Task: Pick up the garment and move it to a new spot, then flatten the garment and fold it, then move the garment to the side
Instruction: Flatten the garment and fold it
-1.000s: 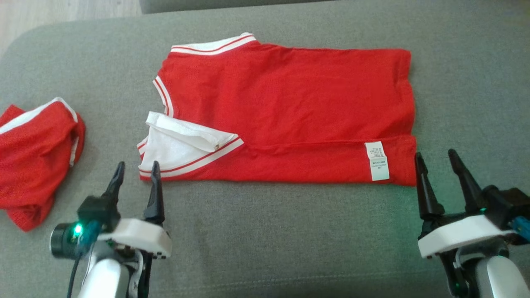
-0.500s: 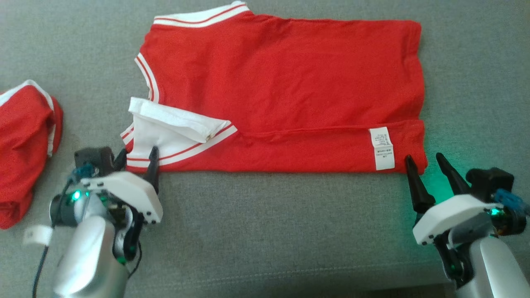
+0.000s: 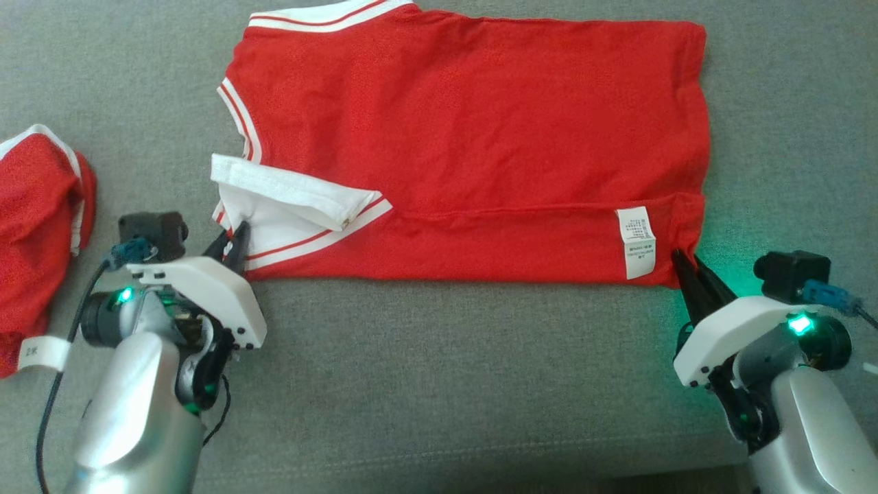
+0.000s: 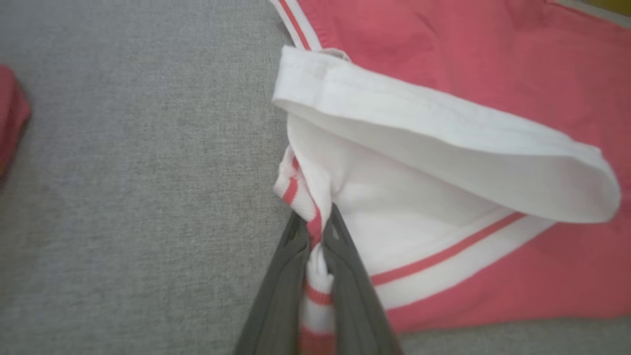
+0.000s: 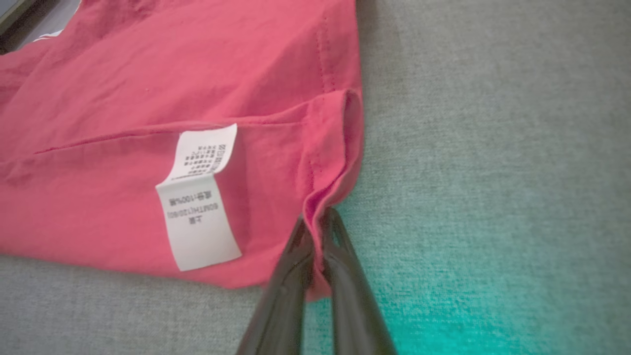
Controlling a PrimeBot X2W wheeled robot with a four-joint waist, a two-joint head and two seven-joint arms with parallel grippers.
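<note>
A red garment (image 3: 466, 137) with white, red-striped trim lies flat on the grey cushion (image 3: 446, 384), folded along its near edge. A white care label (image 3: 636, 241) sits near its right end. My left gripper (image 3: 232, 243) is shut on the striped trim at the garment's near left corner (image 4: 315, 231), beside the white collar flap (image 4: 434, 143). My right gripper (image 3: 688, 272) is shut on the red hem at the near right corner (image 5: 318, 217), next to the label (image 5: 199, 197).
A second red garment (image 3: 34, 226) with white trim lies bunched at the far left of the cushion. Bare grey fabric stretches along the front between my two arms and to the right of the garment.
Both grippers lowered to the garment's near corners and shut on them. The head camera tilted down, so the garment sits higher and larger in view.
</note>
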